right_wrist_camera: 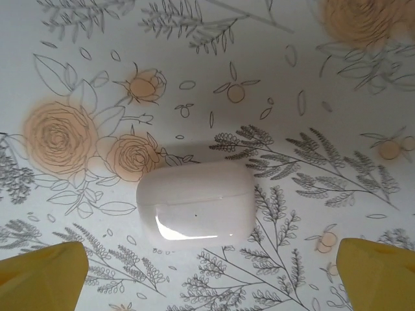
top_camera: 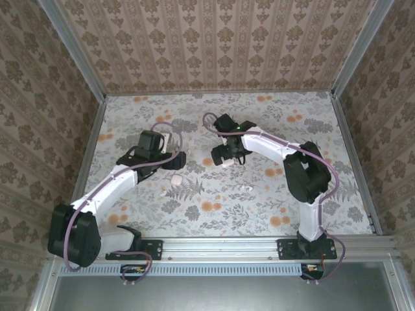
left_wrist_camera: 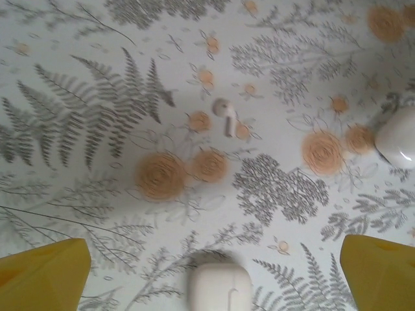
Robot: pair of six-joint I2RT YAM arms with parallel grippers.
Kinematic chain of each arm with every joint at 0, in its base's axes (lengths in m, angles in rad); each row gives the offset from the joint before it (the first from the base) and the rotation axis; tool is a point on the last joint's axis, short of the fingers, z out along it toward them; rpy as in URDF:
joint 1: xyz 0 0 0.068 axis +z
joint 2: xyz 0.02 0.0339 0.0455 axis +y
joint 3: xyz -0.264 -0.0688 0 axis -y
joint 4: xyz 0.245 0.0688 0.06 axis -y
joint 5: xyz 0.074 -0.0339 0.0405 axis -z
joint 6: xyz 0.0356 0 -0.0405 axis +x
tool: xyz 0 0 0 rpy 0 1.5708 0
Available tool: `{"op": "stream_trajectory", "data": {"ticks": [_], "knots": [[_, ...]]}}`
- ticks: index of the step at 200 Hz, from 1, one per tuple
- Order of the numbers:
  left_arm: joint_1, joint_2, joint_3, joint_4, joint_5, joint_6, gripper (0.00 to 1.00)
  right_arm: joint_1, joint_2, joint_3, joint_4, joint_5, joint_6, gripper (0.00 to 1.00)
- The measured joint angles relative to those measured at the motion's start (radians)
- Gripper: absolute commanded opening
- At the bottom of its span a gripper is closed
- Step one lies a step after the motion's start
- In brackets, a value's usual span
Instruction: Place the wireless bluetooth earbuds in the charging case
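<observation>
One earbud (left_wrist_camera: 225, 114) lies loose on the table (left_wrist_camera: 78, 194), well ahead of my left fingers (left_wrist_camera: 45, 275), which stand wide apart and empty. The near case (left_wrist_camera: 219, 290) between them is cut off below. My right fingers (right_wrist_camera: 39, 275), equally wide, flank a closed case (right_wrist_camera: 194, 206).

No readable text or labels anywhere

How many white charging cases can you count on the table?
2. One white case lies by the left gripper; the other case lies beneath the right gripper. More could lie hidden under the arms.
</observation>
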Motion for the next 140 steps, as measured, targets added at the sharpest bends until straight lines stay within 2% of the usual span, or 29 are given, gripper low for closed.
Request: {"op": "stream_trajectory", "data": {"ticks": [37,69,88,122,140], "knots": [[-0.056,0.024,-0.027,0.032,-0.004,-0.022,0.99,0.003,0.086,0.058,-0.046,-0.003,0.014,0.99],[-0.069,0.026,-0.034,0.050,0.000,-0.024,0.98,0.002,0.144,0.114,-0.058,-0.003,0.014,0.97],[-0.069,0.021,-0.040,0.060,0.004,-0.024,0.97,0.002,0.179,0.148,-0.064,-0.003,0.013,0.92],[-0.069,-0.018,-0.060,0.069,0.008,-0.024,0.97,-0.003,0.216,0.173,-0.071,-0.021,0.019,0.77],[-0.069,-0.039,-0.068,0.072,0.010,-0.023,0.98,-0.003,0.216,0.174,-0.073,-0.026,0.034,0.74]]}}
